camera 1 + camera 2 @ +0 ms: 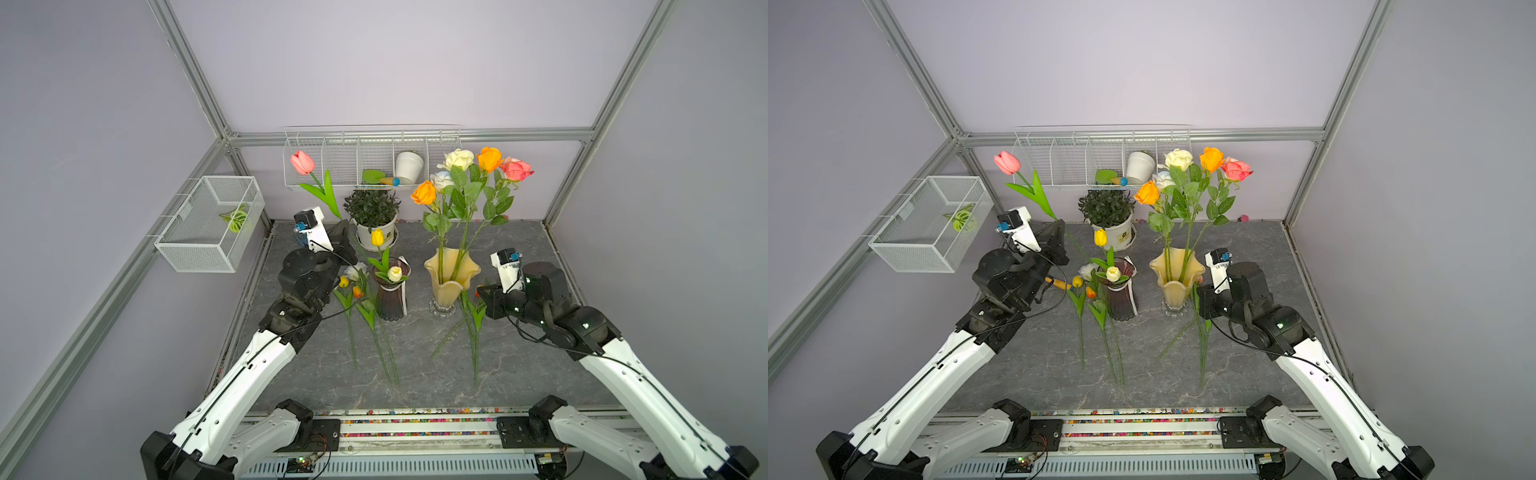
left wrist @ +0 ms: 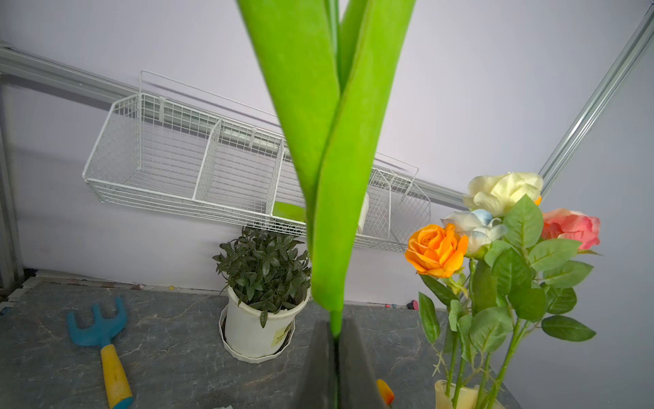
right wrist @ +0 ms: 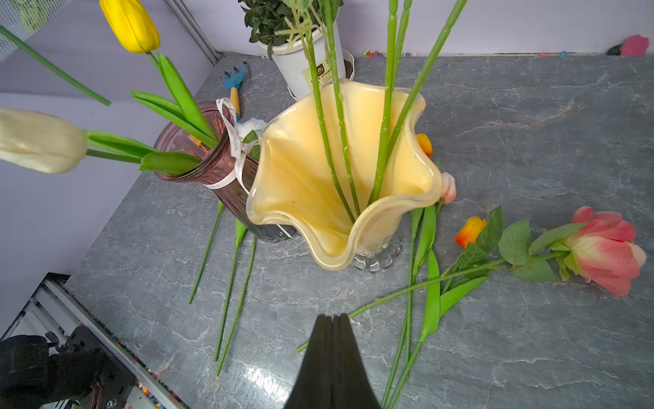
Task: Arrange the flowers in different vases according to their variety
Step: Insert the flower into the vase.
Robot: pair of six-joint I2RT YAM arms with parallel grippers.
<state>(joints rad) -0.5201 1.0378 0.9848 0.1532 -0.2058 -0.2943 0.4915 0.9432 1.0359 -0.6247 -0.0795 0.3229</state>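
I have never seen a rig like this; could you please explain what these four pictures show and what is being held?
Two robot arms work at a grey table. Two pictures look down from one overhead camera pair; the other two come from a camera on each arm's wrist. The left end effector is shut on the stem of a pink tulip. The right end effector is shut and empty, near the yellow vase, which holds roses. The purple vase holds a yellow tulip and a cream tulip. A pink rose and loose tulips lie on the table; a potted plant stands at the back.
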